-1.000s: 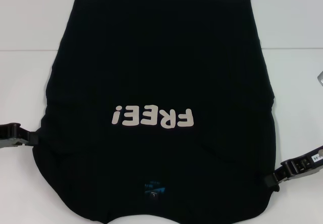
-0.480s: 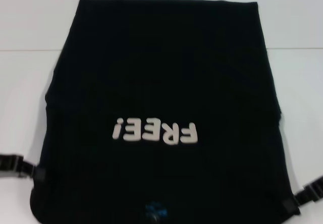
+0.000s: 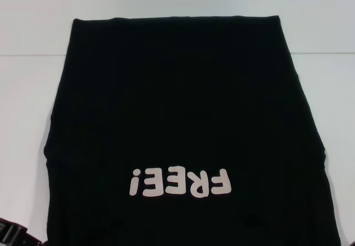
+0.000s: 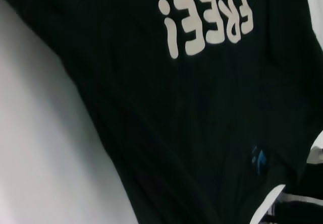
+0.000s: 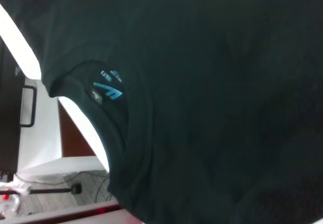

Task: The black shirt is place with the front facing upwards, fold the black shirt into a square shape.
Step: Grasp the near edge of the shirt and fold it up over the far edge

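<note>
Black shirt (image 3: 183,118) covers white table (image 3: 28,91), "FREE!" lettering (image 3: 178,183) up

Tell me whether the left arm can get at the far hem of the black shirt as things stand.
Probably not directly: the left gripper sits at the near edge, and the black shirt stretches away to its hem.

I see the black shirt (image 3: 183,118) spread front-up across the table, cream "FREE!" lettering near me, far edge folded straight.

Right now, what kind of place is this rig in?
Probably a lab or test workspace: a plain white table carrying only the black shirt, with cables on the floor past the table edge in the right wrist view. Left gripper sits at the near edge.
</note>
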You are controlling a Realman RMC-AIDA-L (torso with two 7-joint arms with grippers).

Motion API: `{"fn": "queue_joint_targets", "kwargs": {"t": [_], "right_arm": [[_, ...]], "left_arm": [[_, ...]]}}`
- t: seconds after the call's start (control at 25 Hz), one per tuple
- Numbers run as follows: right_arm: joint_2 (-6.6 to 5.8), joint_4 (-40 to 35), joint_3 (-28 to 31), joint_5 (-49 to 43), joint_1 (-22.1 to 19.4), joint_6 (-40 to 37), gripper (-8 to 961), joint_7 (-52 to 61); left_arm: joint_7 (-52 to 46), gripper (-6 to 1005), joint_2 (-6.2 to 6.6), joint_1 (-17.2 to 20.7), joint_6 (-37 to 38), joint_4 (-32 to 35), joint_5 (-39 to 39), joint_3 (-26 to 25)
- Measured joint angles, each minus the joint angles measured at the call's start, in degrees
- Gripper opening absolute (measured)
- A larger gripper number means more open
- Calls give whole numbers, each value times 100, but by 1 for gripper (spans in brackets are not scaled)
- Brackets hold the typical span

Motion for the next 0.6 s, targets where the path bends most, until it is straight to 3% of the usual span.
{"fn": "queue_joint_targets", "kwargs": {"t": [0.16,0.28,0.6], "right_arm": [[27,73,203,63,0,169,53,37],[1,114,685,211,-19,192,54,80],[-282,506,2217,1357,-263,560,53,388]], "left_arm": [[-19,108,6,-34,-152,-20,-160,-165],[-32,109,75,-70,-266,-42,-380,-529],[-461,114,244,-132,-1040,-302,-1548,-1690]]}}
